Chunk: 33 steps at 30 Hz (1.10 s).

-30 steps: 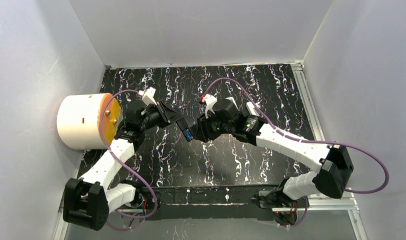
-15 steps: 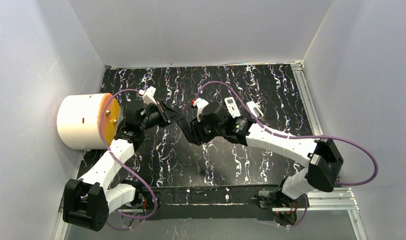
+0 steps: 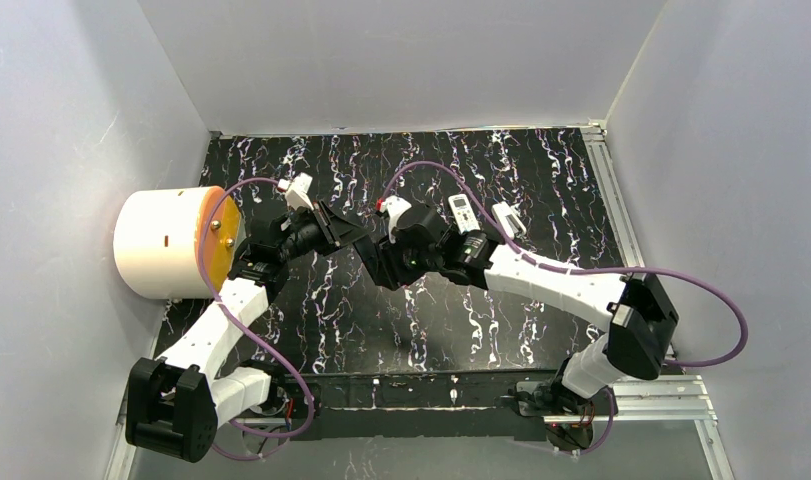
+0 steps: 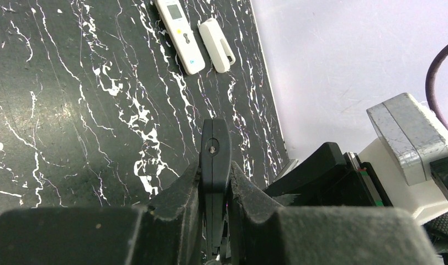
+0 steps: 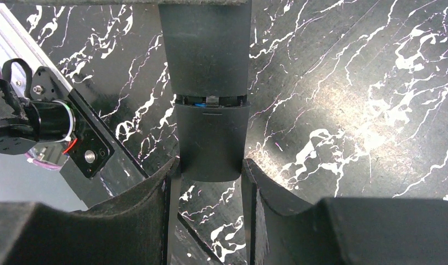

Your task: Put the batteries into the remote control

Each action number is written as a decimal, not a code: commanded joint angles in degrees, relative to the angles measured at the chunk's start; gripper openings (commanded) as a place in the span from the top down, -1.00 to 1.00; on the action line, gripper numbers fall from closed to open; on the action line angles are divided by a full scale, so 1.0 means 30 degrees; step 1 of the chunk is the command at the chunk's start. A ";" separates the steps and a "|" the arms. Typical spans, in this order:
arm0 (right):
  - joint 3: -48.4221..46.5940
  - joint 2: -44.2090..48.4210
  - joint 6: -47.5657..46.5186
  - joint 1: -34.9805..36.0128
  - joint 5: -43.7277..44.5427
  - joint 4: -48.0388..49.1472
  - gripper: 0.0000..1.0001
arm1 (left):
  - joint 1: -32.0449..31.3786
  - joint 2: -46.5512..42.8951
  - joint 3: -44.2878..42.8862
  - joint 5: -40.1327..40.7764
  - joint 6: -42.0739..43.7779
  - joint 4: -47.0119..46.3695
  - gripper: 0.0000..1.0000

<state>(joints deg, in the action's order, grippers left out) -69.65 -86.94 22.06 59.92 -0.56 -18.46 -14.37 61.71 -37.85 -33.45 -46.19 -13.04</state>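
Observation:
My left gripper [image 3: 347, 236] [image 4: 215, 178] is shut on a black remote control [image 4: 215, 146] [image 3: 362, 247] and holds it edge-on above the table. In the right wrist view the remote's body [image 5: 205, 49] runs down from the top. Its black battery cover [image 5: 210, 141] meets the body at a narrow seam. A sliver of a blue battery [image 5: 199, 102] shows in that seam. My right gripper [image 5: 207, 171] [image 3: 389, 268] is shut on the cover's near end, one finger on each side. No other batteries are in view.
A white remote [image 3: 462, 213] [image 4: 180, 36] and a small white cover piece [image 3: 508, 219] [image 4: 216, 45] lie on the black marbled table [image 3: 501, 160] behind the right arm. A white cylinder with an orange face [image 3: 171, 243] sits at the left edge.
My right gripper has moved left up against the remote in the left gripper. The blue battery, open to the top view a second ago, is now hidden. The left arm held still.

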 commanded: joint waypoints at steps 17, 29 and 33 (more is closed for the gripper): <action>-0.1713 -0.1134 -0.1047 0.0560 -0.0003 -0.1060 0.29 | -0.0050 -0.0019 -0.0509 -0.1376 -0.0069 -0.0173 1.00; -0.2471 -0.1842 -0.1101 0.0694 0.0910 -0.1863 0.27 | -0.0064 -0.0088 -0.1187 -0.2062 -0.0797 0.0919 1.00; -0.2945 -0.2277 -0.1073 0.0760 0.0867 -0.2163 0.26 | -0.0068 -0.0302 -0.1253 -0.2394 -0.1403 0.1033 1.00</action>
<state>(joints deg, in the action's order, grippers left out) -75.24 -91.98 19.53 61.71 1.06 -25.02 -14.02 62.39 -38.44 -35.09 -45.67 -9.93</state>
